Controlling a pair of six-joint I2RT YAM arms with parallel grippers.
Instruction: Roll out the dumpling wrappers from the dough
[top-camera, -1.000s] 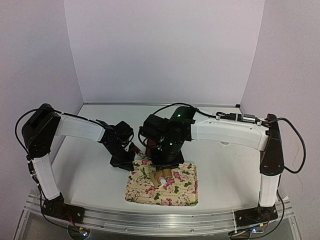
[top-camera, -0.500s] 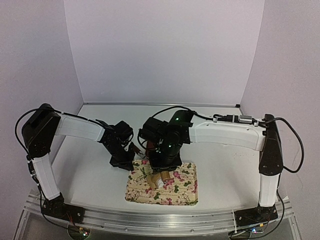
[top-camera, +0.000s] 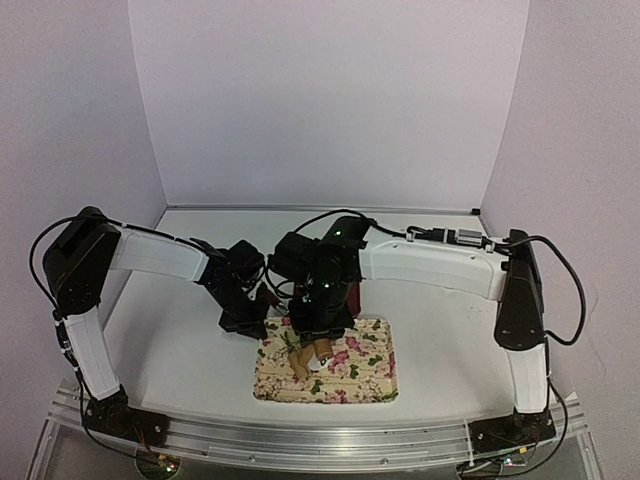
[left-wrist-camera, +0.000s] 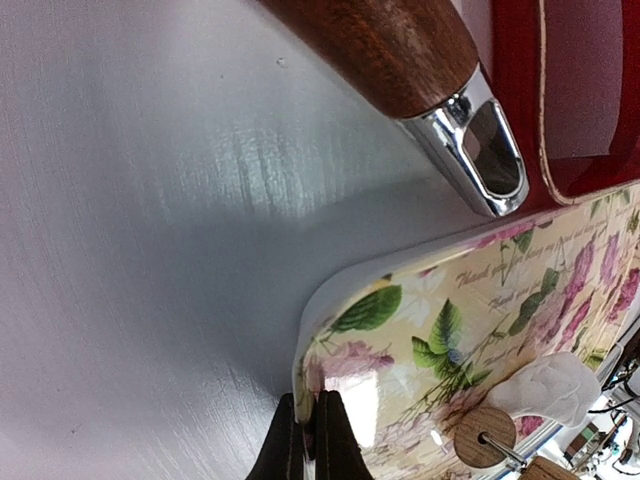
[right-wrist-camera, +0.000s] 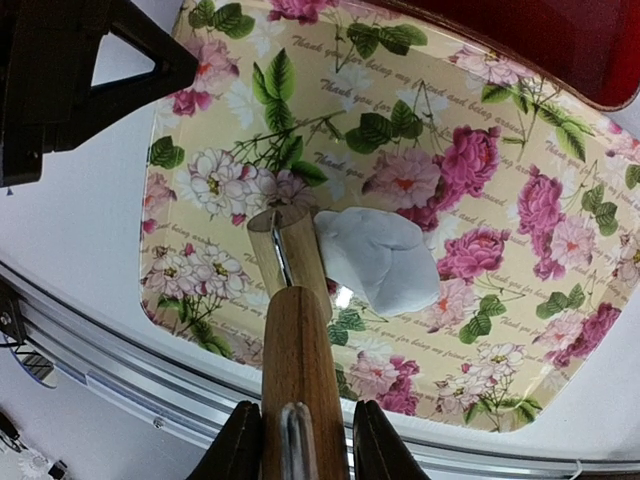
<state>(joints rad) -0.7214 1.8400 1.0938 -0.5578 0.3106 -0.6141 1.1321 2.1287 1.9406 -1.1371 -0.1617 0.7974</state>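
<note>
Right arm (top-camera: 430, 265) swung leftward; right hand (right-wrist-camera: 300, 420) clamped on rolling pin (right-wrist-camera: 298, 340); left hand (left-wrist-camera: 303, 440) together.

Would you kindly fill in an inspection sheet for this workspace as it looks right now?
Surface: white table, bearing both trays.
Job's things: white dough piece, irregular, not yet a round disc, on the floral tray; rolling pin at its edge.
Clutter: red tray; wood-handled tool with a metal tip beside it.
Grippers: right pincer shut on the rolling pin; left pincer shut, at the floral tray's corner.
Cables: black cables looping along both arms.
Surroundings: pale walls on three sides; metal rail at the near edge.
</note>
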